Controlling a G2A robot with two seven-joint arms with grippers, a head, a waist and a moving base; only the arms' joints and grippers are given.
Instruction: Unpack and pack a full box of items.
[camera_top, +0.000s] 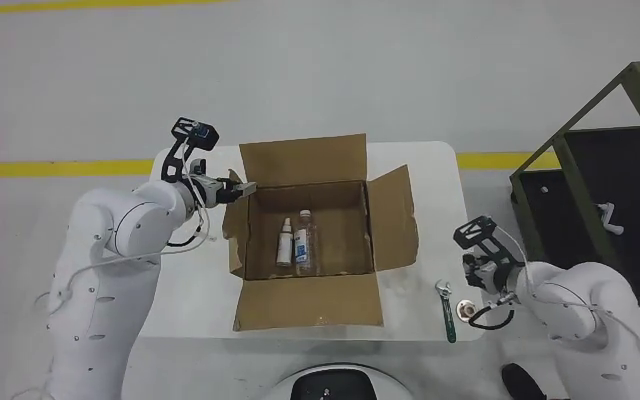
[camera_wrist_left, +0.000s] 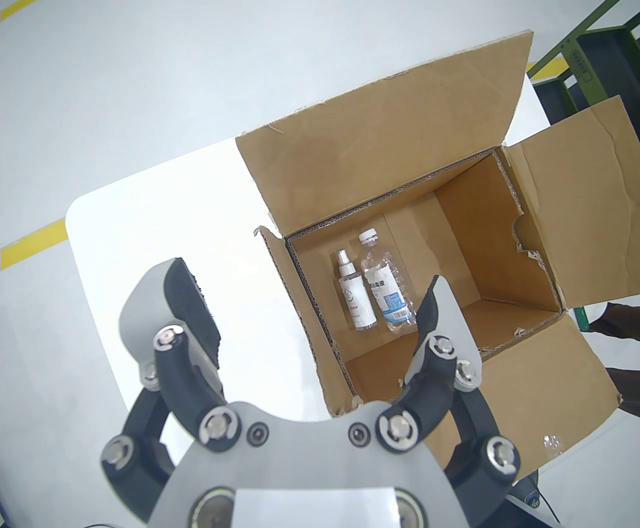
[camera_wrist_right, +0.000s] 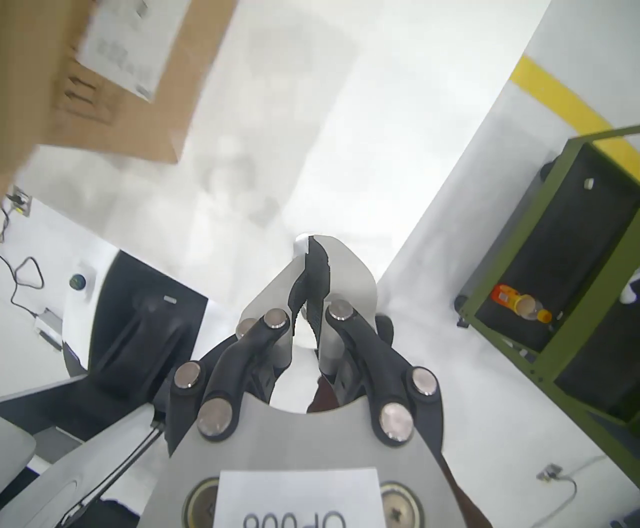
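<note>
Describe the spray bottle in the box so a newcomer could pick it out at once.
Find the open cardboard box at the middle of the white table; two bottles lie side by side on its floor. The spray bottle is the shorter one, with a slim white nozzle, while the clear bottle beside it is crinkled with a round cap.

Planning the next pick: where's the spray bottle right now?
Top view: the spray bottle lies flat on the floor of the open cardboard box, in the half nearer the left gripper, right beside the clear water bottle.
</note>
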